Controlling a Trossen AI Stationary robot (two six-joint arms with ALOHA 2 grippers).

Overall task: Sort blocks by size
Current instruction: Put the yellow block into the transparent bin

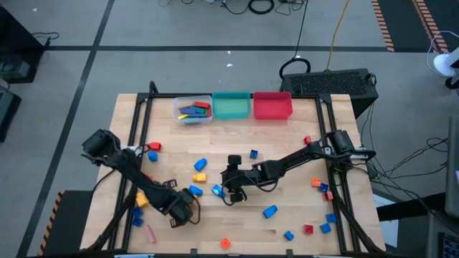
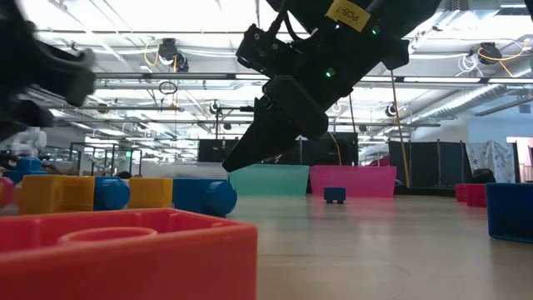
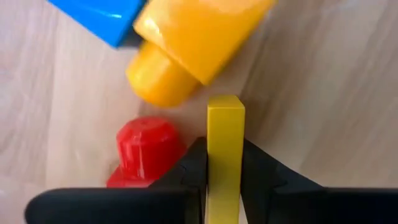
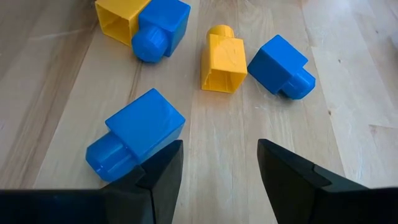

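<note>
Yellow bar point(image 3: 224, 155), closest to the left wrist cam, sat pinched between the left gripper point(image 3: 224, 177) fingers near the table's front-left, beside a red brick point(image 3: 144, 146) and a yellow brick point(image 3: 189, 43). Right gripper point(image 4: 217, 165) hung mid-table, jaws apart, empty, w/ a blue brick point(image 4: 138, 134) just beside one finger. Smallest concern: the bar looked light, stiff, prob. slick plastic; best gripped across its flat sides.

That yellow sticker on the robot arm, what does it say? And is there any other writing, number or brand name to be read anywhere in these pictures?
"PCB-7": black print on the yellow sticker on the dark arm, low view.
Blocks, such as the red block in front: no writing seen.
Clear bin, teal bin, red bin: no labels seen.
Nothing else readable.
</note>
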